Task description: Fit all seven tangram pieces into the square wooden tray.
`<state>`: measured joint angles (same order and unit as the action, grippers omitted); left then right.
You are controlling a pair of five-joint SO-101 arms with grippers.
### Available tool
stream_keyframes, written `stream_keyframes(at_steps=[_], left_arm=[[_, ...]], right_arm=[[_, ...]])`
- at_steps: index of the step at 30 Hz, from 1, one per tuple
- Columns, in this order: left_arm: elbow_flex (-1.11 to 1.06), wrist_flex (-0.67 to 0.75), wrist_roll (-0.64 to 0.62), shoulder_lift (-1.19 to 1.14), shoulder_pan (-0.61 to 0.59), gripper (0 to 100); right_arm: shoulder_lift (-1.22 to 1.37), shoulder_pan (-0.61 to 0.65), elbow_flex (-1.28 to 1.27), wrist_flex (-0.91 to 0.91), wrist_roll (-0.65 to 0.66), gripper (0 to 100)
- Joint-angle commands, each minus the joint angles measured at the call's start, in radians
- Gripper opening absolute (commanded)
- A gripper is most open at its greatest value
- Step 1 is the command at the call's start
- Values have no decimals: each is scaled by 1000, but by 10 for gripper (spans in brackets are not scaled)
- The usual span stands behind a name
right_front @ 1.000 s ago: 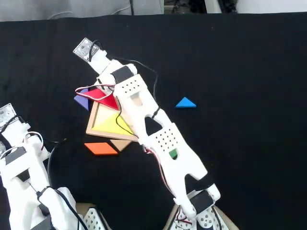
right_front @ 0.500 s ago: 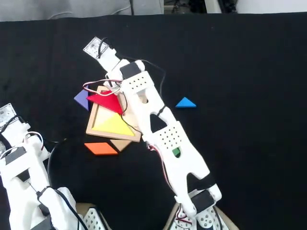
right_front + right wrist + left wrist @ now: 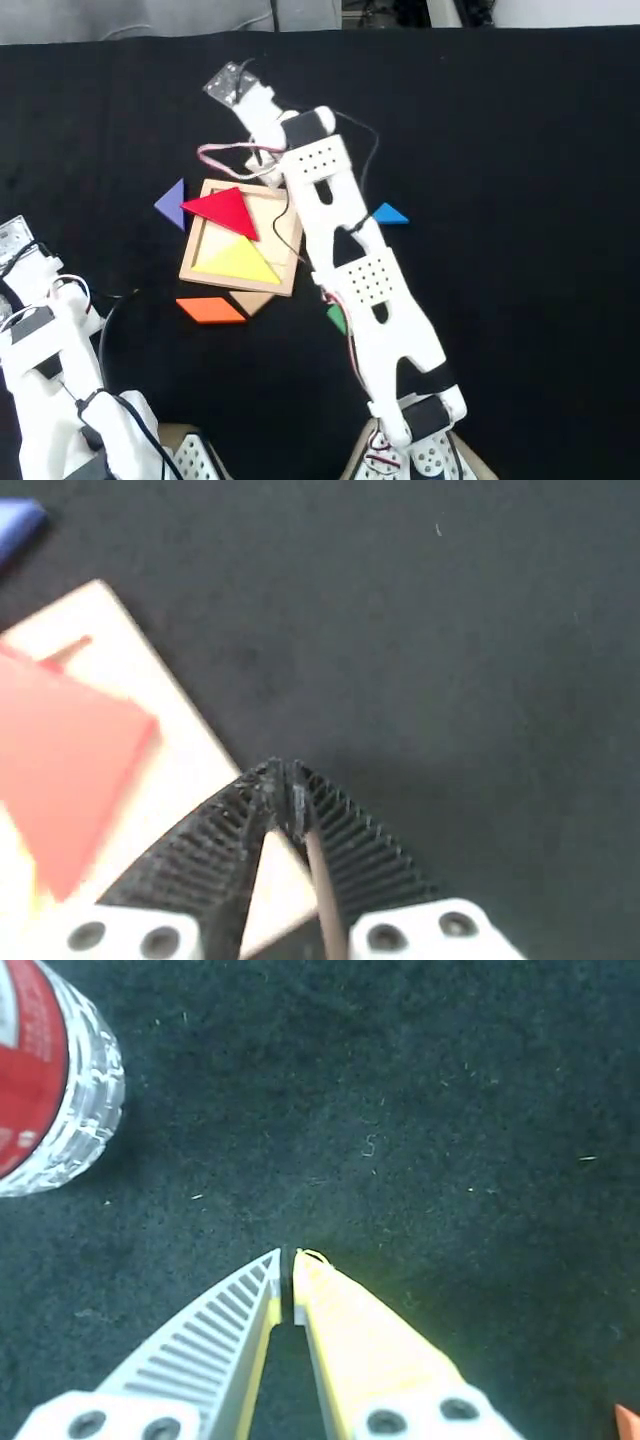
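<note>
The right tool [image 3: 285, 780], pressed together and empty, hangs over the tray [image 3: 185, 742] corner, probably ready to nudge the overhanging red triangle [image 3: 60, 775] flat.

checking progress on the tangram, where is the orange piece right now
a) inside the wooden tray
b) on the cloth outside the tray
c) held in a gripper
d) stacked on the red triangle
b: the orange piece lies flat on the black cloth, just outside the near edge of the wooden tray and apart from its contents.
</note>
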<state>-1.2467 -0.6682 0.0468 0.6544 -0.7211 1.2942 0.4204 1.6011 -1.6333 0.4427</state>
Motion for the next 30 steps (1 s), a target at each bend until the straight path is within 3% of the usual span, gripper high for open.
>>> stream_keyframes(at_steps=[1,4,8,10,17,30], left_arm=[[5,18,9,21,10,33],[5,18,9,21,10,33],[5,18,9,21,8,33],[5,18,9,21,8,33],[5,18,9,21,8,33],[5,18,9,23,8,33]], right_arm=[[-31,18,68,-132,-127,16],[-38,68,35,-135,-238,70],[-84,135,-85,-135,-287,251],[-130,163,-182,-135,-279,296],[-291,210,-470,-106,-342,237],[-211,222,-452,51,-339,236]])
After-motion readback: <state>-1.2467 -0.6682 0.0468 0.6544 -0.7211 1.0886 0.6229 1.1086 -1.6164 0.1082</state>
